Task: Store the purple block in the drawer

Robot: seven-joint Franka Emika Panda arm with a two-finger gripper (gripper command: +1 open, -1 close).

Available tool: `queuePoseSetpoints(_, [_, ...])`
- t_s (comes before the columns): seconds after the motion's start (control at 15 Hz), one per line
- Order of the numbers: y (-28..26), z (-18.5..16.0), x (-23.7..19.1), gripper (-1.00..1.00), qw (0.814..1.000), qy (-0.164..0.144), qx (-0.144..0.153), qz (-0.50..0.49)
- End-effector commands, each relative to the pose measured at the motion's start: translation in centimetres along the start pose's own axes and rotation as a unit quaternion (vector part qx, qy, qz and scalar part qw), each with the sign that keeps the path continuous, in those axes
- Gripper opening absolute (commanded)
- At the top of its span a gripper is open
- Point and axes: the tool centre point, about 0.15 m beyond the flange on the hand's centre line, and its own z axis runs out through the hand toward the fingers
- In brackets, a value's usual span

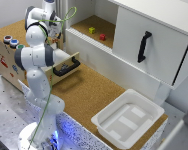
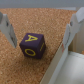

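Showing 1 white Franka arm reaching over a cork-topped bench, gripper (image 2: 40, 30) pointed down at its target.

Item 1: purple cube-shaped block with yellow lettering (image 2: 33, 44). It rests on the cork surface (image 2: 35, 70), directly below the gripper and between the 2 pale fingers (image 2: 6, 27), touching neither. It sits turned slightly off square to the fingers. In the exterior view the arm hides it.

Item 2: gripper. Jaws stand wide apart, 1 finger on each side of the block, nothing held. Judged a pre-grasp straddle: the spread leaves clearance so the fingers can descend past the block's faces before closing.

Item 3: shallow pale wooden drawer with black curved bar handle (image 1: 67, 66), set in a light wooden box (image 1: 6, 57). It stands pulled out, below and just beside the arm's wrist in the exterior view. Judged already open so the block can be dropped in from above. A pale wooden edge (image 2: 62, 62) close beside the block may be its wall; cannot tell for certain.

Item 4: bystanders, well apart from the gripper: white plastic tub (image 1: 125, 120); large white sliding door with black vertical handle (image 1: 149, 42); small yellow and red blocks (image 1: 97, 33) in the recess behind the door.

Status: block not yet grasped; storing not begun.
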Motion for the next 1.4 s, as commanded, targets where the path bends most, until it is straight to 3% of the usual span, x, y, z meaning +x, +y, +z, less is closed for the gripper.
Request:
queuePoseSetpoints(0.0, [-2.0,0.3,2.6,1.00,0.994,-0.068,-0.079,0.019])
queuePoseSetpoints(0.2, [-2.9,1.1,2.7,1.00,0.989,-0.085,-0.120,0.002])
queuePoseSetpoints(0.67, [-2.8,1.9,3.4,1.00,0.989,-0.088,-0.119,0.023])
queuePoseSetpoints(0.73, [-2.8,2.2,3.4,-1.00,0.988,-0.091,-0.122,0.026])
queuePoseSetpoints(1.33, [-2.4,1.4,3.2,-1.00,0.990,-0.081,-0.114,0.028])
